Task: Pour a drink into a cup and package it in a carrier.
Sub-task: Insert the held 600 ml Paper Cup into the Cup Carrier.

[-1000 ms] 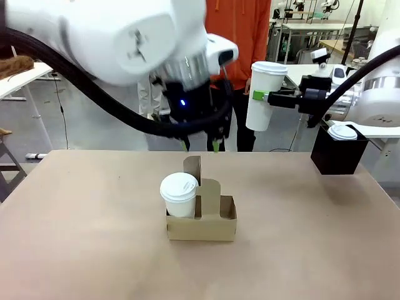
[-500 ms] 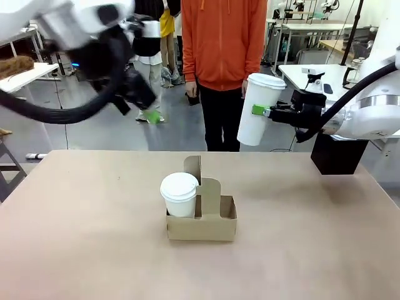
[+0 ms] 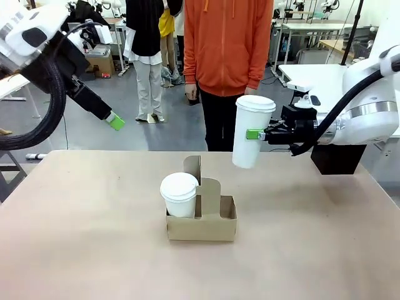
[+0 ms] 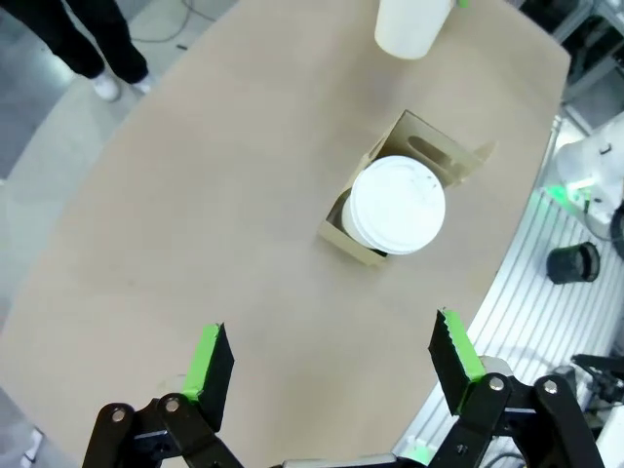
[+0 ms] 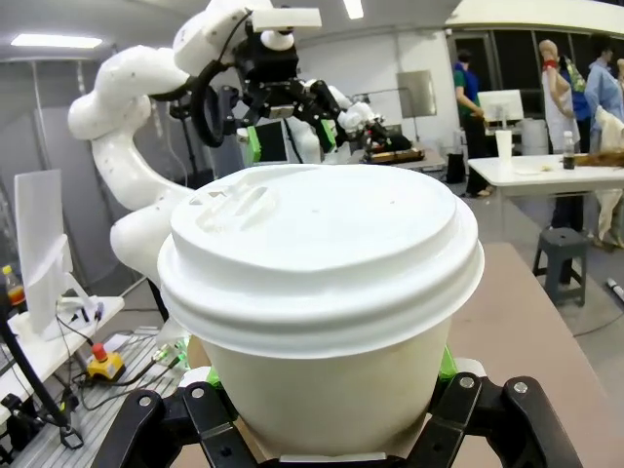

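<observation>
The brown cardboard carrier [image 3: 212,224] stands mid-table with a lidded white cup [image 3: 179,194] in its left pocket. My right gripper [image 3: 255,134] is shut on a second lidded white cup [image 3: 250,132], held upright in the air above and to the right of the carrier. From the right wrist, that cup [image 5: 322,283] sits close between the fingers [image 5: 180,424]. My left gripper [image 3: 114,120] hangs open, high at the far left. Its wrist view looks down on the carrier [image 4: 421,144], the seated cup [image 4: 393,205] and the held cup [image 4: 409,24]. The drink is hidden under the lids.
A black box [image 3: 337,159] stands at the table's right rear edge. A person in an orange hoodie [image 3: 228,44] stands behind the far side. The carrier's right pocket [image 3: 225,209] holds nothing.
My left arm has swung up and away from above the carrier to the far left. My right gripper has carried its cup leftward and lower, closer to the carrier.
</observation>
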`<state>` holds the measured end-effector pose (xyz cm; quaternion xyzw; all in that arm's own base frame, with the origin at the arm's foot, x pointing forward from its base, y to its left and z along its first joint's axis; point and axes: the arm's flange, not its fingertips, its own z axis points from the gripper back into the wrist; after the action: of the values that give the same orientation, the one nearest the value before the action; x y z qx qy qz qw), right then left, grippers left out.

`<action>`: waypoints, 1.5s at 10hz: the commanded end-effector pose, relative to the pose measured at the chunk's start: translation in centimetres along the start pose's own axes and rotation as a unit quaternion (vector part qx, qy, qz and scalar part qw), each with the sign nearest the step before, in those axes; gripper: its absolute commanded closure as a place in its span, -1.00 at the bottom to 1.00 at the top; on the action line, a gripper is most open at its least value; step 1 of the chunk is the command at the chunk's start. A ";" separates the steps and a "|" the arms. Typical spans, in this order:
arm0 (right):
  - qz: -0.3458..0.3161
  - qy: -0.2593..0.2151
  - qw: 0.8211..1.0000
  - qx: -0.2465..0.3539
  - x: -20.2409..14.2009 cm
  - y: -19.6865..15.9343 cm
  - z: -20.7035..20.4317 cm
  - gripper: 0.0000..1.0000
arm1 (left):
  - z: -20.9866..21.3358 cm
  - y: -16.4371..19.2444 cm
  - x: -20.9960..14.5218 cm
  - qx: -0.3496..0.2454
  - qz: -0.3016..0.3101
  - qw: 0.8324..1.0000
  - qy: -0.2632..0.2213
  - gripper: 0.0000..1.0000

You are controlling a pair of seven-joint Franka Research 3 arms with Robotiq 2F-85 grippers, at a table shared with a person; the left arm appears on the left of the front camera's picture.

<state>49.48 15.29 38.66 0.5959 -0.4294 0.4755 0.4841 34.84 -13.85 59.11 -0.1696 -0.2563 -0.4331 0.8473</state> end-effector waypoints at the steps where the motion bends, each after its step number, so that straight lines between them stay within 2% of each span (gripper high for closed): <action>1: 0.004 -0.016 1.000 -0.006 0.9 -0.2 0.3 -0.64 | 0.5 0.2 0.3 -0.022 0.001 1.000 0.010 -1.00; 3: 0.001 -0.002 1.000 -0.003 0.1 -0.1 0.2 -0.64 | 0.0 0.0 0.0 -0.005 0.000 1.000 0.004 -1.00; 4: 0.015 -0.007 1.000 0.010 -0.8 0.3 -0.9 -0.64 | -0.5 1.1 -1.6 -0.008 -0.012 1.000 -0.025 -1.00; 6: 0.032 -0.020 0.999 0.034 -2.2 1.0 -3.3 -0.64 | -0.4 2.1 -4.3 -0.009 -0.059 0.997 -0.043 -1.00; 7: 0.038 -0.028 0.998 0.046 -2.7 1.5 -4.3 -0.64 | -0.6 2.5 -5.2 -0.043 -0.089 0.994 -0.050 -1.00; 8: 0.045 -0.028 0.996 0.070 -3.5 2.1 -5.6 -0.64 | -1.2 2.8 -6.3 -0.049 -0.152 0.983 -0.088 -1.00; 9: 0.039 -0.029 0.995 0.084 -4.2 2.3 -6.3 -0.64 | -1.6 3.2 -7.4 -0.042 -0.205 0.973 -0.099 -1.00; 10: 0.036 -0.028 0.995 0.090 -4.8 2.3 -6.8 -0.64 | -2.0 3.5 -8.5 -0.043 -0.232 0.967 -0.099 -1.00; 11: 0.026 -0.022 0.994 0.108 -5.6 2.2 -7.5 -0.64 | -2.0 3.7 -9.8 -0.078 -0.262 0.955 -0.114 -1.00; 13: 0.016 -0.014 0.992 0.121 -6.4 2.2 -8.0 -0.64 | -2.1 3.7 -10.5 -0.085 -0.274 0.951 -0.115 -1.00; 14: 0.014 -0.008 0.992 0.125 -6.9 2.1 -8.0 -0.64 | -1.6 3.6 -9.0 -0.055 -0.256 0.961 -0.092 -1.00; 15: 0.011 -0.005 0.991 0.132 -7.4 2.2 -7.8 -0.64 | -1.6 3.6 -9.0 -0.055 -0.256 0.961 -0.092 -1.00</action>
<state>44.51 22.99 32.19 0.6489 -0.3752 0.5174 0.4128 33.75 -6.33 52.06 -0.1867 -0.3438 -0.6380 0.6633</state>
